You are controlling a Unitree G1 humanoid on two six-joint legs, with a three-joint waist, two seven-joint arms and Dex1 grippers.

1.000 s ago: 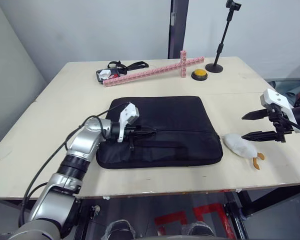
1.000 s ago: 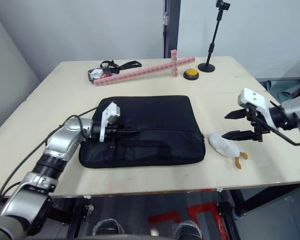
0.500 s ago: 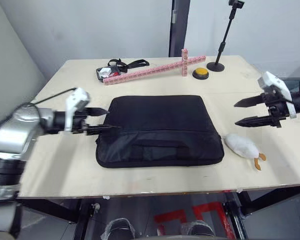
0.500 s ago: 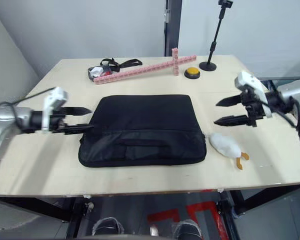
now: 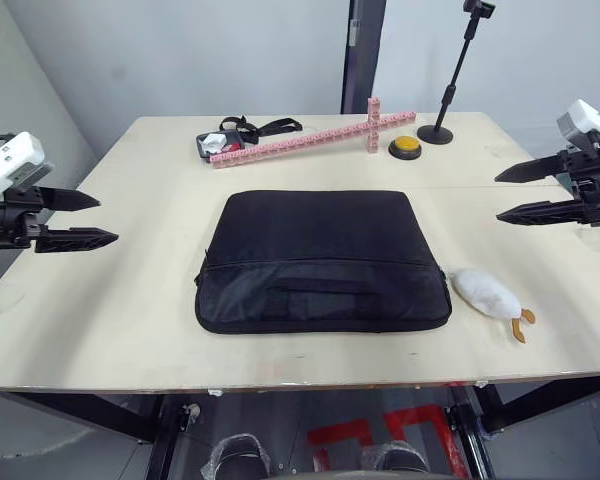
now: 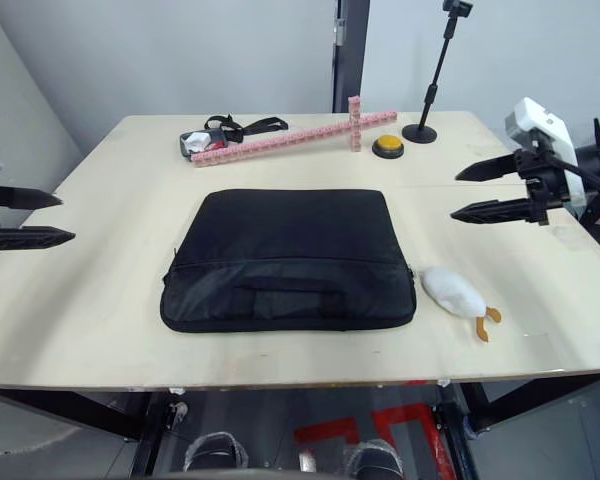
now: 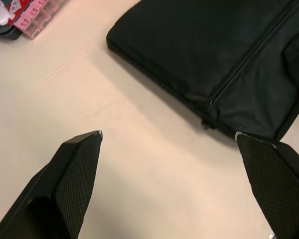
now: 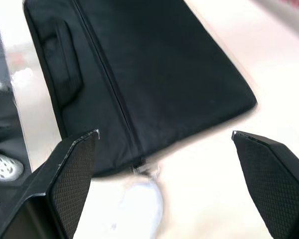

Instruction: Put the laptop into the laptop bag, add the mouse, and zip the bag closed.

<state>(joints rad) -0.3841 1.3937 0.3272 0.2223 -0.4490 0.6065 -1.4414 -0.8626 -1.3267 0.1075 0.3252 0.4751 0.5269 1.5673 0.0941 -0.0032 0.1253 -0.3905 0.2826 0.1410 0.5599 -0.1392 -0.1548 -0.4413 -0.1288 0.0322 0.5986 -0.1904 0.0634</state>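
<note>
Lying flat, the laptop bag (image 5: 322,260) shows no readable writing.

We see a light wooden table (image 5: 110,290). On it lie the black laptop bag (image 5: 320,260), a white plush toy (image 5: 490,295), a pink block bar (image 5: 310,138), a yellow button (image 5: 407,147) and a black stand (image 5: 442,134).

We find no text, label, brand, number or sign that we can read on anything on the table (image 5: 130,300) or elsewhere in view.
</note>
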